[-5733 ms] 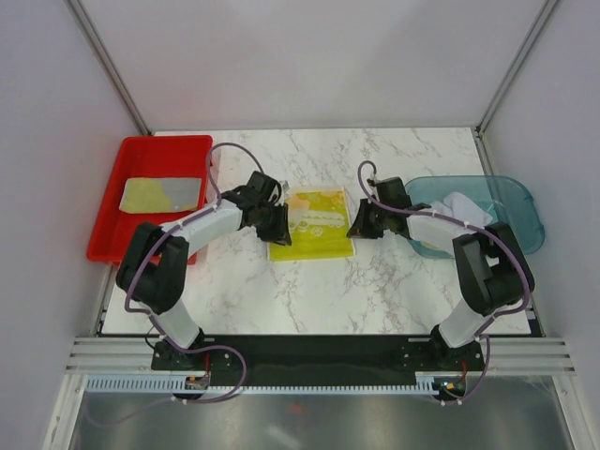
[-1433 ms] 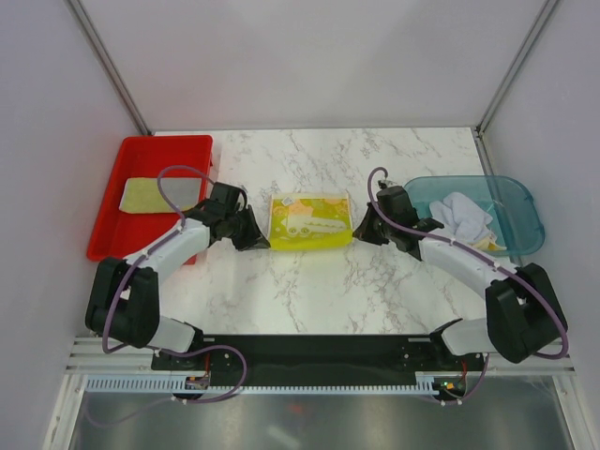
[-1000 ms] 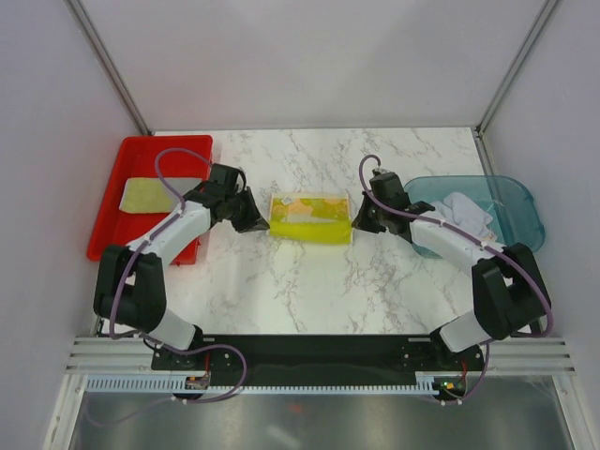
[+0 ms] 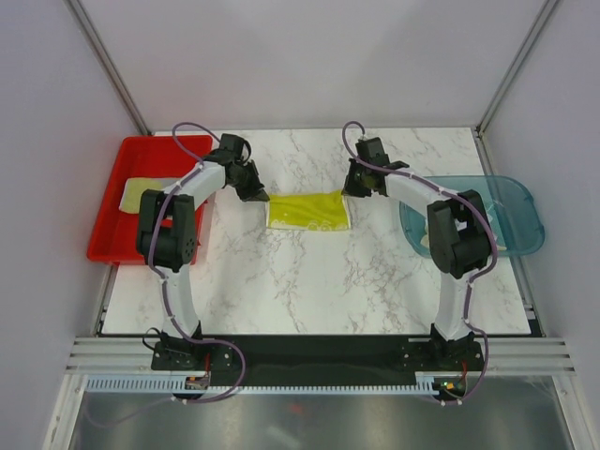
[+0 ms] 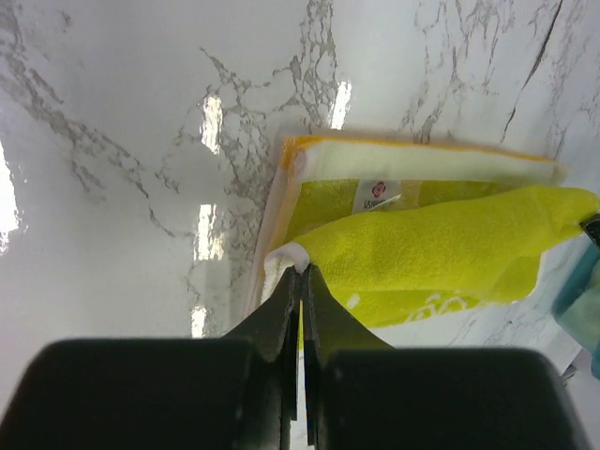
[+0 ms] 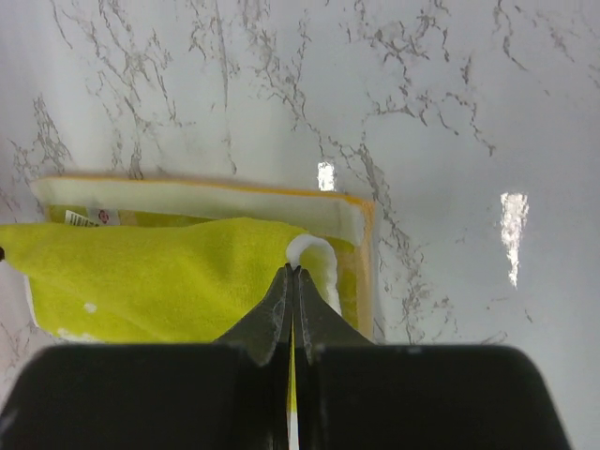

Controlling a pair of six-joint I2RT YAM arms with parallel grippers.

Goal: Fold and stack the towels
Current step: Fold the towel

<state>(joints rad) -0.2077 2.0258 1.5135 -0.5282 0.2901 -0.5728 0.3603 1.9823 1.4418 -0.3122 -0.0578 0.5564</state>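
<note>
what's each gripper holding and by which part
Both pinch the yellow towel: left gripper at its left corner, right gripper at its right corner.

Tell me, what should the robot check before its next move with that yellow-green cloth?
1. Left jaws shut on one corner of the yellow-green towel: ok.
2. Right jaws shut on the opposite corner: ok.
3. Lifted layer lying over the lower layer: ok.
4. Both held corners level, so the fold comes out straight: ok.
5. Folded towel lying in the red tray, ready to be stacked on: ok, though the left arm partly hides it.
</note>
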